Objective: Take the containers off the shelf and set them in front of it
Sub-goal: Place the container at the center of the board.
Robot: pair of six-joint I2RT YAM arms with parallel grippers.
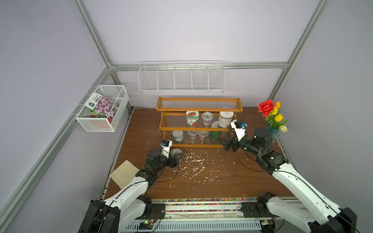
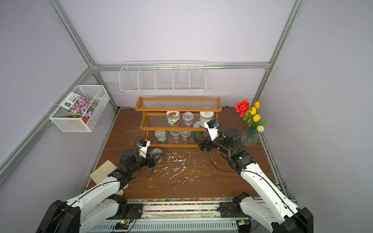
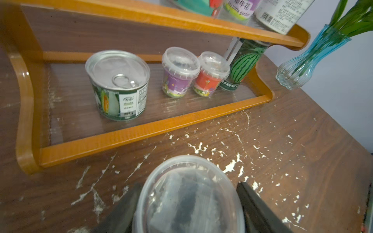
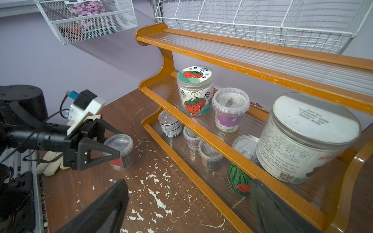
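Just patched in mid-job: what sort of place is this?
Probably a staged robot test cell, not a home: aluminium frame posts against plain lilac walls, a wooden shelf of containers on a scuffed tabletop.

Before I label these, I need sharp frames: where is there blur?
Left wrist view: the near clear cup is out of focus, the pull-tab can sharp. Right wrist view: the right gripper's fingers are soft. Both top views: even light, the shelf crisp.
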